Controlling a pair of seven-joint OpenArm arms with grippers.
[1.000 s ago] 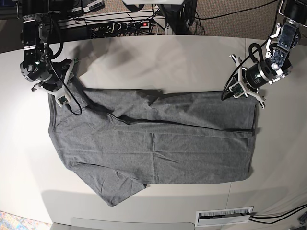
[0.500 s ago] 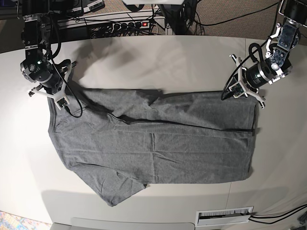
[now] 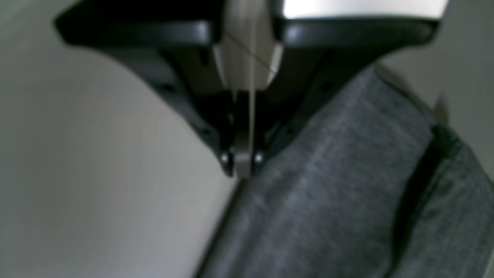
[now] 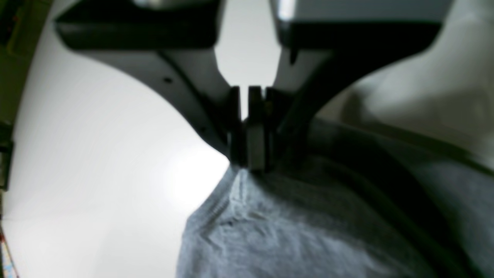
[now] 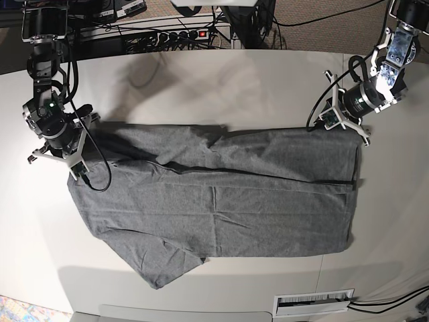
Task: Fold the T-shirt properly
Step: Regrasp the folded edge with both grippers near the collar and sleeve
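Note:
The grey T-shirt point(image 5: 221, 201) lies spread across the white table point(image 5: 221, 80), with a fold line running along its upper half and a sleeve sticking out at the front left. My right gripper point(image 5: 78, 172) is at the shirt's left edge. In the right wrist view its jaws point(image 4: 249, 164) are shut on a puckered edge of the T-shirt point(image 4: 308, 239). My left gripper point(image 5: 330, 121) is at the shirt's back right corner. In the left wrist view its fingers point(image 3: 242, 170) are pressed together on the edge of the T-shirt point(image 3: 347, 193).
A power strip point(image 5: 174, 35) and cables lie behind the table's back edge. A white slotted plate point(image 5: 314, 302) sits at the front right edge. Bare tabletop surrounds the shirt on all sides.
My right arm moved toward the front along the shirt's left edge and its jaws closed on the cloth. My left arm shifted slightly back with the shirt's corner in its grip.

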